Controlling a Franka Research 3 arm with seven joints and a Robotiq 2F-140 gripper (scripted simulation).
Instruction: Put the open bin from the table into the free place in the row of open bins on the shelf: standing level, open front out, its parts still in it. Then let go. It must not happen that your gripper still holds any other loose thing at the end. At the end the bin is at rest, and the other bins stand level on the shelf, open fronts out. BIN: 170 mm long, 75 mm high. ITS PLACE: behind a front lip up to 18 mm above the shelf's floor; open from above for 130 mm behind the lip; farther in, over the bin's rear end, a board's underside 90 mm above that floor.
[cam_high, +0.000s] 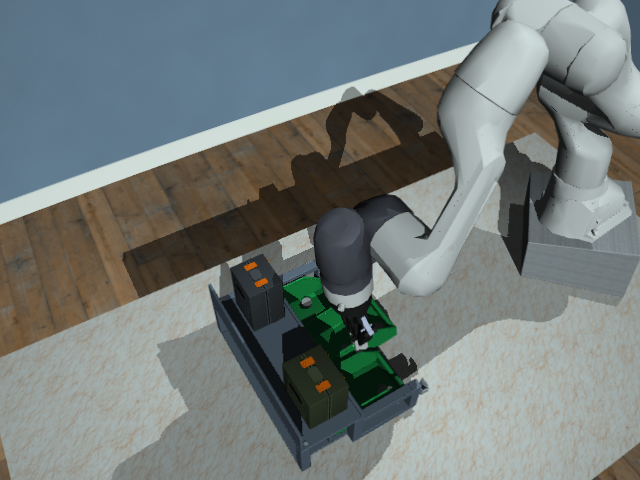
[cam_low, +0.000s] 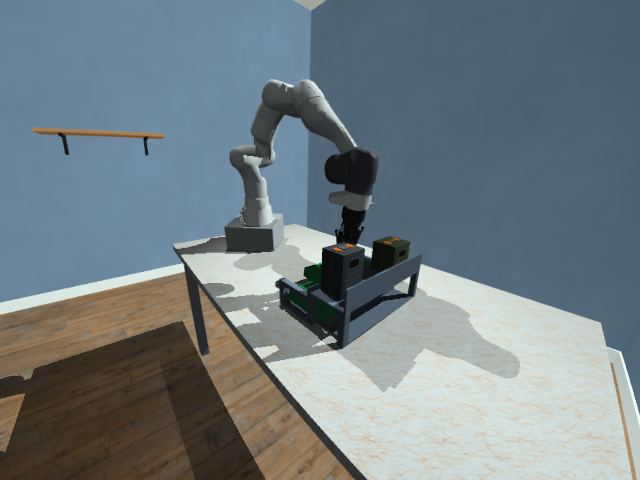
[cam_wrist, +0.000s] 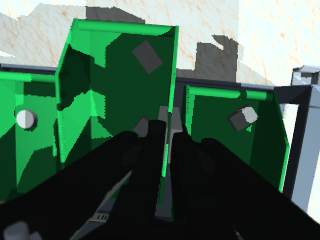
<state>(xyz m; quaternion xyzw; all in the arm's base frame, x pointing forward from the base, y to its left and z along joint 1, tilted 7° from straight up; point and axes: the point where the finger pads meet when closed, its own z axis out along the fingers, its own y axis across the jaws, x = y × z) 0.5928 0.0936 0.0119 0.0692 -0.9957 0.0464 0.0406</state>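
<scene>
Tool: the tool (cam_high: 360, 345) (cam_low: 347, 242) (cam_wrist: 168, 119) points down over the shelf's front row, its fingers pressed together on a thin side wall of the middle green bin.
Middle green bin: this bin (cam_high: 385, 333) (cam_low: 312, 270) (cam_wrist: 130, 65) is in the tool's grip between its two neighbours, its front sticking out beyond the shelf's front lip; whether its floor touches the shelf, I cannot tell.
Parts in middle bin: a grey block (cam_wrist: 147, 56) lies near the front; a second grey piece (cam_wrist: 142, 124) is partly hidden by the tool.
Bin with round piece: this green bin (cam_high: 299, 288) (cam_low: 297, 295) (cam_wrist: 37, 100) sits at one end of the shelf's row, holding a pale round piece (cam_high: 306, 302) (cam_wrist: 26, 119).
Bin by end frame: another green bin (cam_high: 373, 379) (cam_wrist: 215, 112) sits at the shelf's other end, with a grey, light-ended part (cam_wrist: 242, 118) inside.
Shelf: the blue-grey shelf (cam_high: 253, 356) (cam_low: 382, 281) (cam_wrist: 305, 140) stands on the worktop (cam_high: 491, 392) (cam_low: 465, 413) (cam_wrist: 270, 35).
Cases: a dark grey case (cam_high: 258, 294) (cam_low: 342, 271) and an olive case (cam_high: 316, 387) (cam_low: 390, 253) stand upright on the shelf's board, behind the bins.
</scene>
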